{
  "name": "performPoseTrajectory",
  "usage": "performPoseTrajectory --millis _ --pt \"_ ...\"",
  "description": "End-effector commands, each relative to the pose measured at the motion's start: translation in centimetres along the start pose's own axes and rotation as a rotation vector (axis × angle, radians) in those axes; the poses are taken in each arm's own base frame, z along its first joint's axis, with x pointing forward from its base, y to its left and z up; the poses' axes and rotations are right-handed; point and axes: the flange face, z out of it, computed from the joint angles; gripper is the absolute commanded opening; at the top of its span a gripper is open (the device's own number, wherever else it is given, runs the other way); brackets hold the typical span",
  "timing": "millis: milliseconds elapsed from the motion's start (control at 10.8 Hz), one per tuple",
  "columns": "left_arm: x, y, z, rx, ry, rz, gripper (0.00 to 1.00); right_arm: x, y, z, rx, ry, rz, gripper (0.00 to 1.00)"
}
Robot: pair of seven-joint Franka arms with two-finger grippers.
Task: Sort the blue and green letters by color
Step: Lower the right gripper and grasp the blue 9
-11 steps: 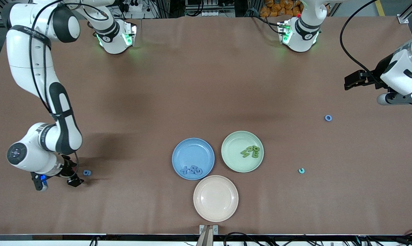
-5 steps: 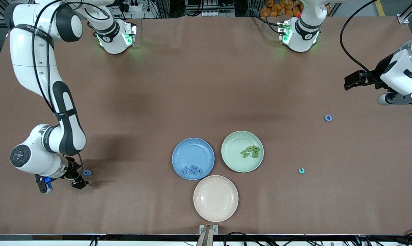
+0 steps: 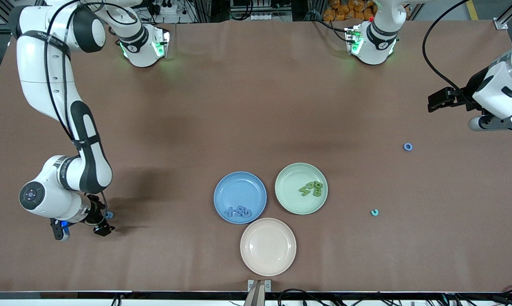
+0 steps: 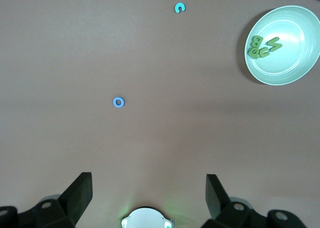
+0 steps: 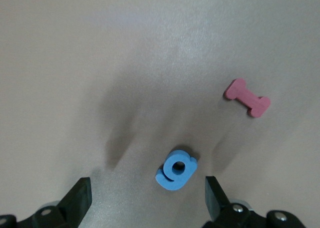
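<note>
A blue letter g (image 3: 108,215) lies on the table at the right arm's end. In the right wrist view the g (image 5: 176,170) sits between my open fingers, close to one of them. My right gripper (image 3: 101,220) hangs low over it, open and empty. A blue ring letter (image 3: 408,147) and a teal c (image 3: 374,212) lie loose toward the left arm's end; both show in the left wrist view, the ring (image 4: 118,102) and the c (image 4: 180,7). My left gripper (image 3: 440,100) waits open, high over that end. Blue letters (image 3: 239,211) lie in the blue plate (image 3: 240,185), green letters (image 3: 312,188) in the green plate (image 3: 293,187).
A white plate (image 3: 268,246) stands nearer the front camera than the other two plates. A small pink piece (image 5: 247,97) lies beside the g in the right wrist view; the front view does not show it. The green plate (image 4: 295,62) also shows in the left wrist view.
My right arm has shifted toward the plates and my right gripper has come over the blue g, partly covering it. The left arm has not moved.
</note>
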Motion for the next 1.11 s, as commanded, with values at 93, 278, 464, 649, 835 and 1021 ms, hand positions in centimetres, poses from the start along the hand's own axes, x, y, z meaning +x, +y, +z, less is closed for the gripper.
performPoseTrajectory --millis 93,278,464,649,835,1021 --pt "0.15 -0.20 -0.03 -0.022 0.003 0.024 1.00 1.07 0.67 1.58 0.004 0.005 0.025 1.00" --pt "0.19 -0.11 0.05 -0.022 0.002 0.024 1.00 1.64 1.07 1.65 0.003 0.006 0.017 1.00" --pt "0.13 -0.11 -0.03 -0.022 0.003 0.024 1.00 1.23 0.88 1.75 0.002 0.002 0.015 0.98" --pt "0.19 -0.11 0.05 -0.022 0.002 0.024 1.00 0.85 0.62 1.77 0.002 0.001 0.007 0.68" --pt "0.19 -0.11 0.05 -0.022 0.002 0.024 1.00 0.69 0.44 1.55 0.004 0.004 -0.052 0.00" --pt "0.30 -0.11 0.21 -0.022 -0.001 0.024 1.00 1.07 0.68 1.33 0.006 0.004 -0.109 0.00"
